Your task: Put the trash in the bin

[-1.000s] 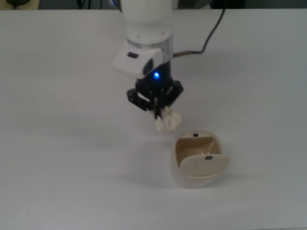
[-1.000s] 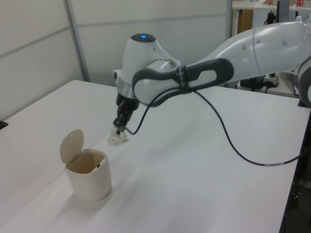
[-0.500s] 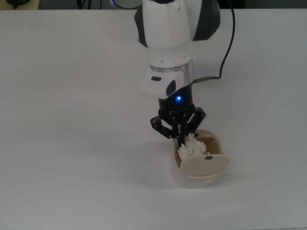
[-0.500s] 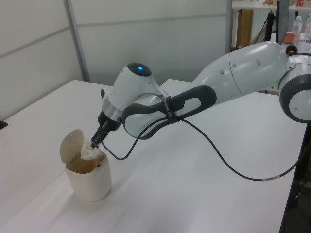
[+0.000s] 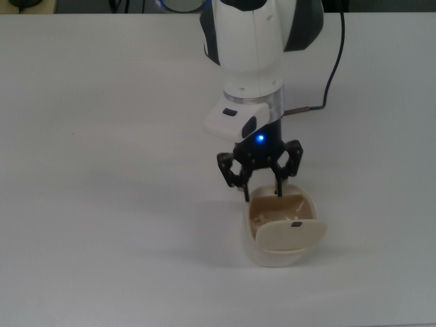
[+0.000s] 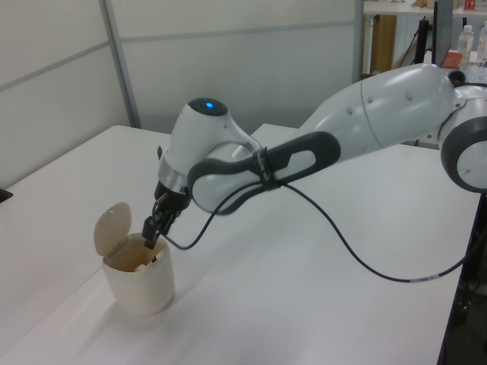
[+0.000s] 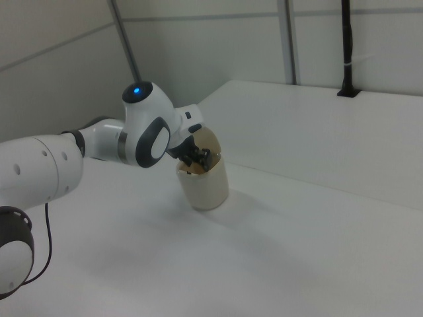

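White desk (image 5: pixel 102 136), grey panel walls | bin (image 5: pixel 279 235) upright, lid swung up, mouth skyward | pincer (image 5: pixel 261 196) spread, empty | trash (image 5: pixel 262 218) inside bin

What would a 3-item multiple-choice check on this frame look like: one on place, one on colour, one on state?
1. Where is the gripper?
A. Over the bin's open mouth
B. Resting on the bare table far from the bin
C. Raised high beside a wall

2. What colour is the light on the arm's wrist?
A. Red
B. Green
C. Blue

3. What state is the gripper in?
A. Shut on the trash
B. Open, holding nothing
C. Shut on the bin's lid

Key: 1 A, the fingertips stand at the rim of the bin in the top view, and the left view shows them at its mouth. 2 C, a blue light glows just above the fingers. 3 B, the fingers are spread apart with nothing between them, and pale bits, likely the trash, lie inside the bin.
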Available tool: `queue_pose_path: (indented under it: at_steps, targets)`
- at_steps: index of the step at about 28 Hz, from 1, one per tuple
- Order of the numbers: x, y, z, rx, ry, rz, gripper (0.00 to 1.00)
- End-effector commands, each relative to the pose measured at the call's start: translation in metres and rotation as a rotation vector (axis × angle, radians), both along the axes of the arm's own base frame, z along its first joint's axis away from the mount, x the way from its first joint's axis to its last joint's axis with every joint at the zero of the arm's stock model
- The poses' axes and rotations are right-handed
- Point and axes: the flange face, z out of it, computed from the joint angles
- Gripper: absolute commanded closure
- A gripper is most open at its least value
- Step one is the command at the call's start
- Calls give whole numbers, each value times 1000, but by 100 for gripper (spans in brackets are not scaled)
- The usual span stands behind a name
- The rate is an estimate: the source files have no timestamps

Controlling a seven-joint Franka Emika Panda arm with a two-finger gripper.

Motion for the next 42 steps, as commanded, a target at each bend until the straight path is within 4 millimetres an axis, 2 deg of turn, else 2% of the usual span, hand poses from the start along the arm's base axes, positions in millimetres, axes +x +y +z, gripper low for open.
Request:
queue_pose_path:
  at_steps: [1,6,7,12,13,18,19,23,31,42]
  targets:
    - [-24,-34,32,-34,151,-32,0]
    - [-43,-65,50,-72,265,-19,0]
    - [-50,-82,57,-83,304,-14,0]
    - [-70,-114,81,-98,378,-28,0]
    - [-78,-130,92,-111,395,-51,0]
    - [-100,-171,121,-153,418,-88,0]
    - [-105,-184,130,-153,414,-100,0]
    - [-110,-198,138,-152,407,-124,0]
    - [-108,-196,129,-153,424,-121,0]
    - [-109,-201,133,-154,417,-131,0]
